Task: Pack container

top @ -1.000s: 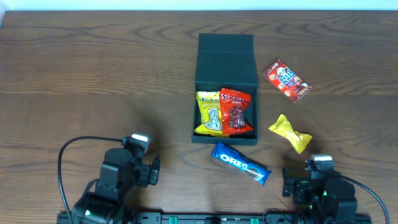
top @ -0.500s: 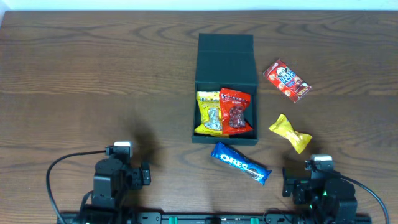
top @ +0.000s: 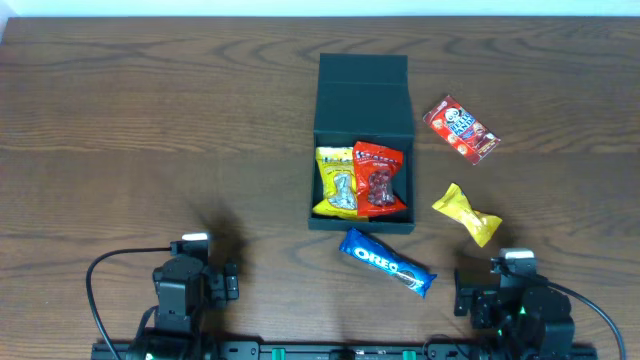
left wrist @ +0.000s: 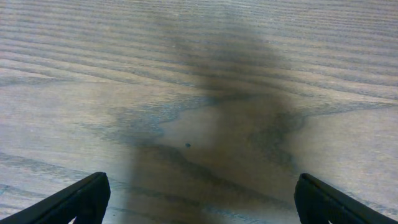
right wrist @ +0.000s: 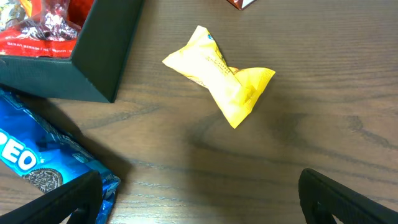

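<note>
left pincer [left wrist: 202, 202] spread, empty | right pincer [right wrist: 199, 202] spread, empty | risk: Oreo packet [top: 386, 262] lay just beside container [top: 362, 95]; a grab might nudge it, or the slick wrapper slip

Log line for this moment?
container: lid open, holds yellow-green packet, orange packet | on table: Oreo pack, yellow pouch, red packet | left gripper: open, empty | right gripper: open, empty

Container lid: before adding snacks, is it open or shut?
Open: the lid lies flipped back, and a yellow packet and red packet show inside the container.
</note>
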You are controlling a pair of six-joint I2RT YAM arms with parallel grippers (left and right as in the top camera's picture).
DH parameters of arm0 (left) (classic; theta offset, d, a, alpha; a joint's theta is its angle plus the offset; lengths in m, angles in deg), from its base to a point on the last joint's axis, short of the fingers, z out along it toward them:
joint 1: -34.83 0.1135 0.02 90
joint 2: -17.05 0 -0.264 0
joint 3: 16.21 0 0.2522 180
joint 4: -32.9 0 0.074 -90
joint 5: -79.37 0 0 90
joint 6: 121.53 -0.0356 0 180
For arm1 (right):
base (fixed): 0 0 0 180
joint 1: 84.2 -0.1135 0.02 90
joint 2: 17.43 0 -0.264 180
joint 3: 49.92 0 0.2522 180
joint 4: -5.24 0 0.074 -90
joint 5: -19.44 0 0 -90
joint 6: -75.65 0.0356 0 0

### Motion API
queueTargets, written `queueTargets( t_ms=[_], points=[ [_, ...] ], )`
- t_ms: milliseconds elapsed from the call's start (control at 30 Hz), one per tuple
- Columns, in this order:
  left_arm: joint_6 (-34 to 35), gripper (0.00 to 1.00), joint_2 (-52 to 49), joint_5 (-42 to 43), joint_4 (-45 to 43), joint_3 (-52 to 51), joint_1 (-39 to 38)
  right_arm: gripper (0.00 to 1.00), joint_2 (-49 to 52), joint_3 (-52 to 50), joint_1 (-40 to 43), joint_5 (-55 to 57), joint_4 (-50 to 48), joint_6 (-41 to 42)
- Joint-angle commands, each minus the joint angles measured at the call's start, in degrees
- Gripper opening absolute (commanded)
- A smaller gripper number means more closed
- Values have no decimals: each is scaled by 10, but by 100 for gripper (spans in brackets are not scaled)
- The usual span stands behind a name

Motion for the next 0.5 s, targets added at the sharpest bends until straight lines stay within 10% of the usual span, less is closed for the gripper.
queueTargets(
  t_ms=[0,467],
  points=[
    [4,95,5,-12,2,-10,2,99,-3,-3,9,-2,4,-7],
    [4,95,5,-12,2,-10,-10,99,-3,-3,9,-2,4,-7]
  ],
)
